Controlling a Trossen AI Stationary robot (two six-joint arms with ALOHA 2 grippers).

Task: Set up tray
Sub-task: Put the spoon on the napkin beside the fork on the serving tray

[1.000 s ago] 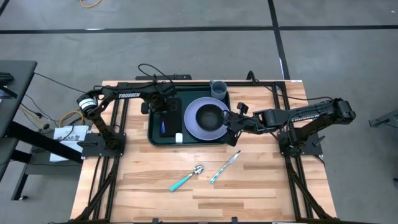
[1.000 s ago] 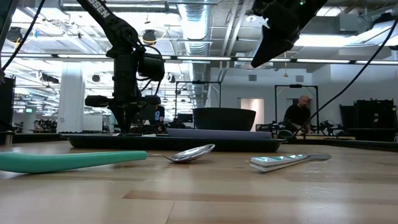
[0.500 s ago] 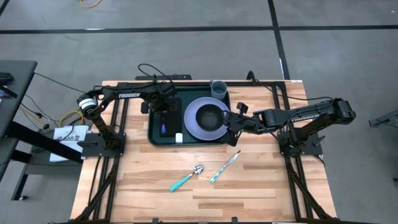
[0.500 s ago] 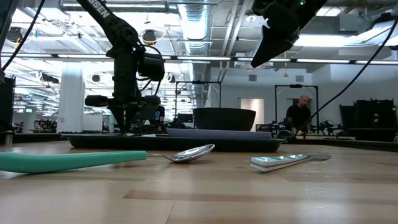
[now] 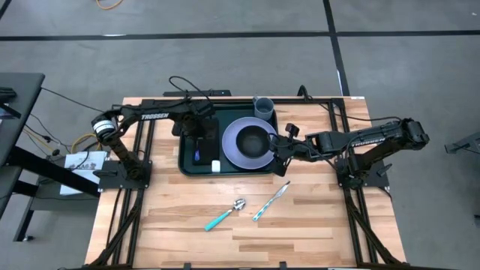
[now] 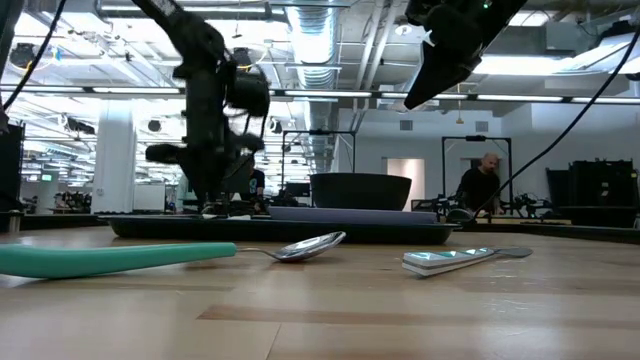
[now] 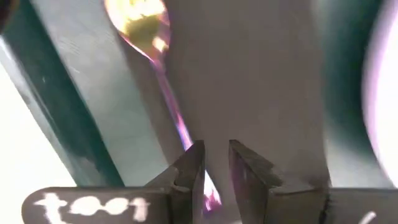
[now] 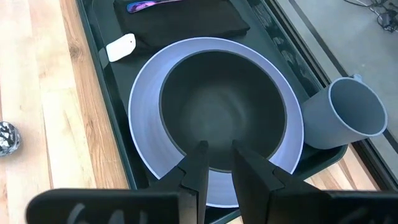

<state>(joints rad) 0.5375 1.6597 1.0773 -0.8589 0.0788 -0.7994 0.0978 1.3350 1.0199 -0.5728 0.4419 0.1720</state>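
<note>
Left gripper [image 7: 216, 163]: fingers slightly apart, straddling the handle of a purple-handled utensil [image 7: 169, 106] lying on a black napkin [image 5: 201, 136] in the left part of the tray [image 5: 184, 166]. Whether they touch it cannot be told.

Right gripper [image 8: 217, 163]: fingers narrowly apart, clamped on nothing, hovering over the dark bowl [image 8: 221, 106] on the lavender plate [image 8: 144, 124].

The tray sits at the table's far centre.

My left gripper [image 7: 216, 163] points down, fingers slightly parted. My right arm reaches in level toward it, right gripper [image 8: 216, 163] hovering with fingers a narrow gap apart.
</note>
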